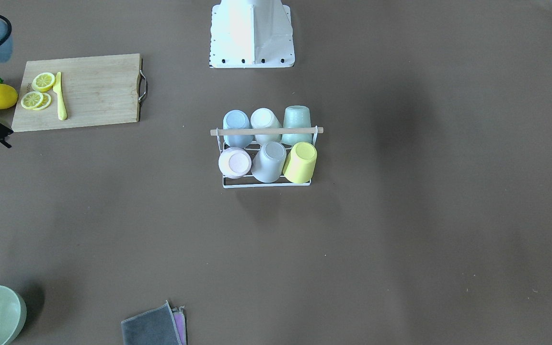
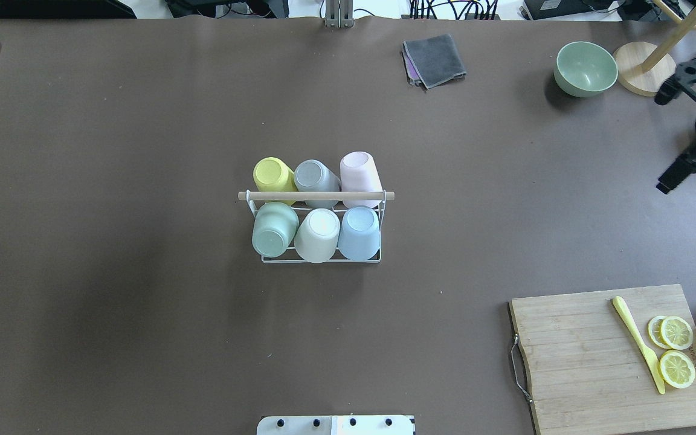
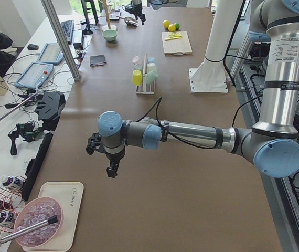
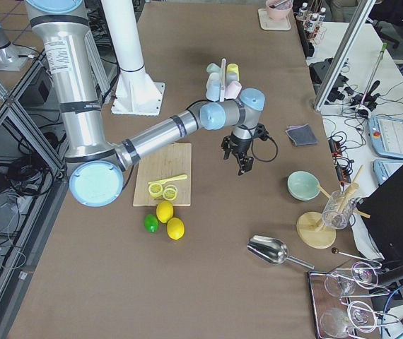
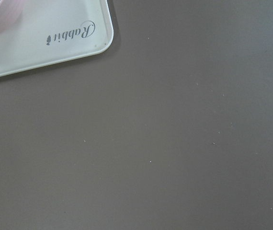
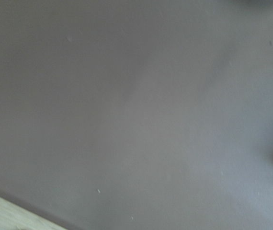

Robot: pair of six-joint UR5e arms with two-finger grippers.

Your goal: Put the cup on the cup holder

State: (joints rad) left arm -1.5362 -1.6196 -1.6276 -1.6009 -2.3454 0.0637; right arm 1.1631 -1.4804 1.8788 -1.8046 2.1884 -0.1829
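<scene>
Looking at the cup holder [image 2: 251,196] dead centre on the desk [image 2: 112,302], wooden rod [image 2: 384,196] across the top; counting six cups on it, two rows of three, every one mouth-down over a prong. Far row: yellow cup [image 2: 272,175], grey cup [image 2: 315,176], pink cup [image 2: 360,170]; near row: green cup [image 2: 274,228], white cup [image 2: 318,234], blue cup [image 2: 361,232]. All leaning a bit rather than dead upright, probably just from hanging on the prongs; flipped that way presumably for draining and for not sliding off. Can't spot a loose cup anywhere else on the desk, so guessing the placing is done or near enough.

Now the arms; both well apart from the holder, one out toward each end of the desk, likely to keep clear of the rack. Left arm [image 3: 191,135] stretched long and low, forearm roughly level, left gripper [image 3: 103,161] pointing down over bare desk near the corner of a white tray [image 5: 40,43]; only visible from the side camera, so can't tell open or closed. Right arm [image 4: 159,134] reaching out the other way, right gripper [image 4: 239,162] pointing down over bare desk between the cutting board [image 4: 152,169] and the folded cloths [image 4: 302,134]; looks spread wide with nothing in it, so calling it open and empty.
</scene>
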